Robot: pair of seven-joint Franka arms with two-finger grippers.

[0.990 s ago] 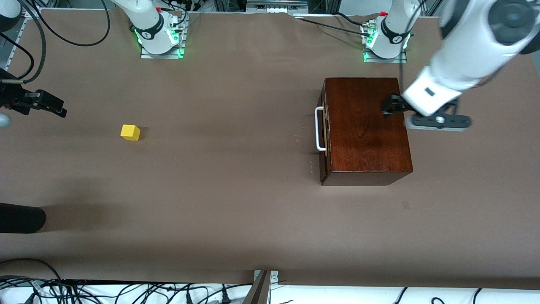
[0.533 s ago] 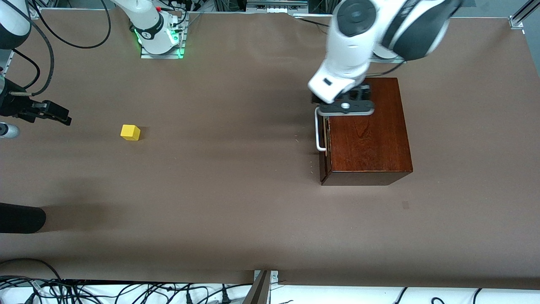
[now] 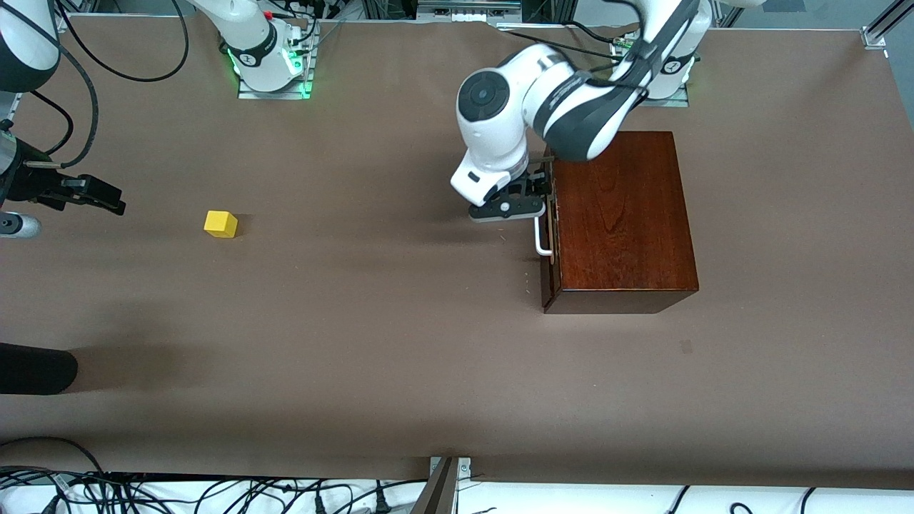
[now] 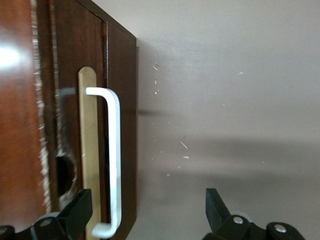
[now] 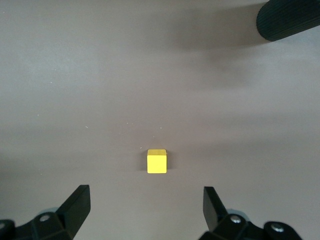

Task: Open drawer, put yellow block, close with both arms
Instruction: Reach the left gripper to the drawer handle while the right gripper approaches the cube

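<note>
Left wrist view shows the left tool (image 4: 145, 215) spread wide, straddling the closed drawer's handle (image 4: 114, 160); misalignment risks slipping off, while the right tool (image 5: 145, 210), also wide, hovers near the yellow block (image 5: 156, 161) on the desk (image 3: 357, 343).

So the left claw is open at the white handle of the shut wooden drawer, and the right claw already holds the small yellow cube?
Not quite. The right claw is open and empty; the small yellow cube lies on the table, as the right wrist view shows. The rest is right.
</note>
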